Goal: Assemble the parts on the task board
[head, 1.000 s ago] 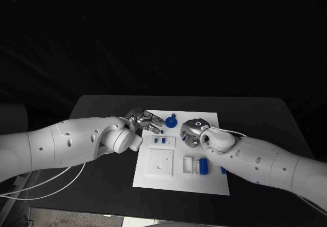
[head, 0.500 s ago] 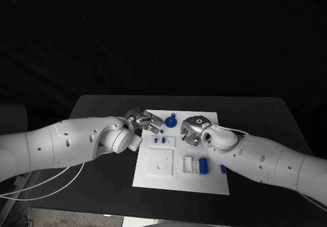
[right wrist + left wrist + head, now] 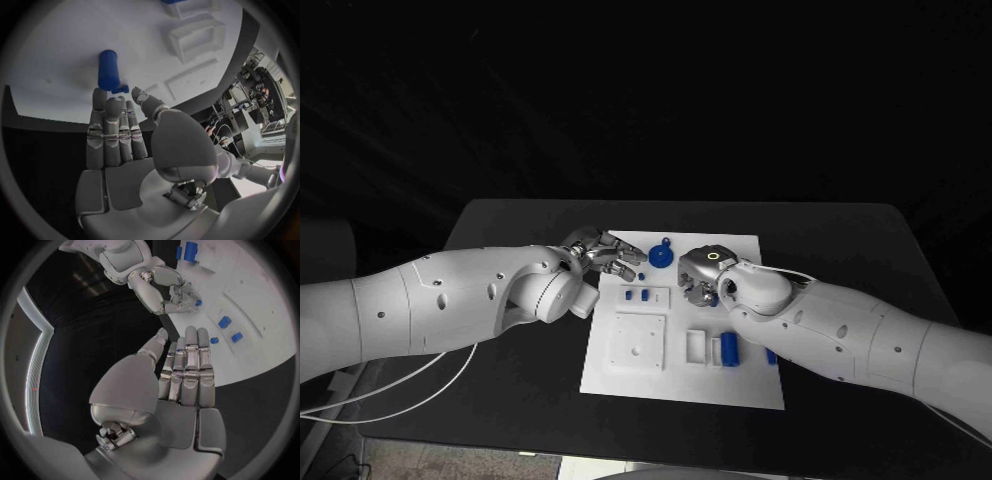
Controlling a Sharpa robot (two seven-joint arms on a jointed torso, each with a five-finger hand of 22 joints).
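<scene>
White plastic, the task board (image 3: 687,385) lies in the middle of the black worktop (image 3: 848,250), running from the near edge toward the far one. I see small blue parts on it: a round blue piece (image 3: 661,256) with a little tab near the board's far edge, two small blue pegs (image 3: 636,296) side by side a bit nearer me, and a blue cylinder (image 3: 731,349) lying beside a white holder toward the board's right side. A flat square white plate (image 3: 643,344) sits on the board's left half, with a narrow white frame (image 3: 697,347) between it and the cylinder.

From my right wrist camera, the right robot hand (image 3: 119,137) has its fingers (image 3: 103,125) stretched out straight and close together over the board, fingertips just beside another small blue part; I can't tell whether they touch it. It grips nothing.

My left wrist camera shows the left robot hand (image 3: 181,375) likewise flat, fingers straight and together, nothing in it, hovering at the board's left edge near the far corner. In the head view the two robot hands face each other across the round blue piece, near but apart.
</scene>
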